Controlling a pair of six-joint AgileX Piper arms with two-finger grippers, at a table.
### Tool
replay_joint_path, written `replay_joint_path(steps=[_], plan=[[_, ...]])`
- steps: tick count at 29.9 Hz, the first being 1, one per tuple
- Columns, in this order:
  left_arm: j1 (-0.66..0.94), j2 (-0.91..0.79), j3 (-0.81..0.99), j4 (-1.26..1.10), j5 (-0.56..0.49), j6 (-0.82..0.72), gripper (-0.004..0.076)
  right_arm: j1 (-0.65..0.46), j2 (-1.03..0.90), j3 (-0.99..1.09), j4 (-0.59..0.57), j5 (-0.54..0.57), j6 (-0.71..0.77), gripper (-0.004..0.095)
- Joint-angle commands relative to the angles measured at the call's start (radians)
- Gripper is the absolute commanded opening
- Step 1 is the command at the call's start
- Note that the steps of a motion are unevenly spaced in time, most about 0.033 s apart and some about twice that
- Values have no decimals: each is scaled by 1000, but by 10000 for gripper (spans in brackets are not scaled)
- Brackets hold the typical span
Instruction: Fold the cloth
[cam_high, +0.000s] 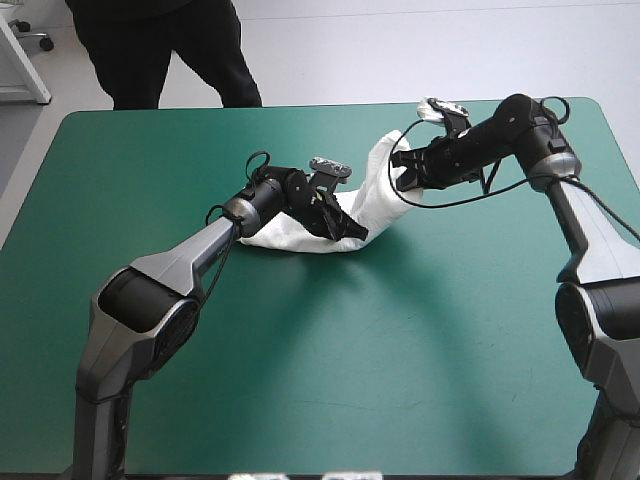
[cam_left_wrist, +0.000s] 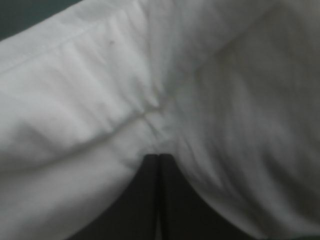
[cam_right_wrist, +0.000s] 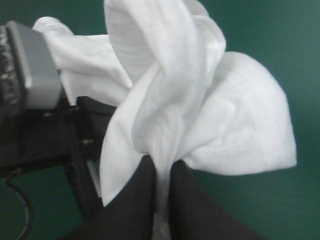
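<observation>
The left end effector (cam_left_wrist: 159, 160) rests closed on, and the right end effector (cam_right_wrist: 161, 169) clamps, the crumpled white T-shirt (cam_high: 375, 195).

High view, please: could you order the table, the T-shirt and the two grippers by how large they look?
1. table
2. T-shirt
3. left gripper and right gripper: alike, so not ranked

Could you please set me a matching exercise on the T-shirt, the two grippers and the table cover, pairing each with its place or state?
1. T-shirt
2. left gripper
3. right gripper
4. table cover

a. shut on the T-shirt's end toward the table's far edge
b. teal-green, beneath everything else
c. white, bunched, held by one gripper
d. shut on nothing, resting on the T-shirt

Pairs: 1-c, 2-d, 3-a, 4-b.
</observation>
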Motion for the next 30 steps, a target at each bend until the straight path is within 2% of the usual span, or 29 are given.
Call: replay_joint_path(steps=[1,10,15,20,23,30], plan=[[-6,-47,-17,-16,36,-1,-9,36,-68,-75,49,36,-3,-13],[-2,-49,-17,-13,44,-1,-9,74,-68,-166,9,42,27,-13],[38,-128,-32,67,116,-10,-9,75,-66,-166,-4,51,27,-13],[101,-291,-32,168,240,-15,-9,80,-66,-166,5,43,27,-13],[138,-416,9,168,246,-11,-9,106,-66,-166,-1,41,27,-13],[192,-769,302,172,280,-6,-9,220,-63,-166,-4,-105,49,-13]])
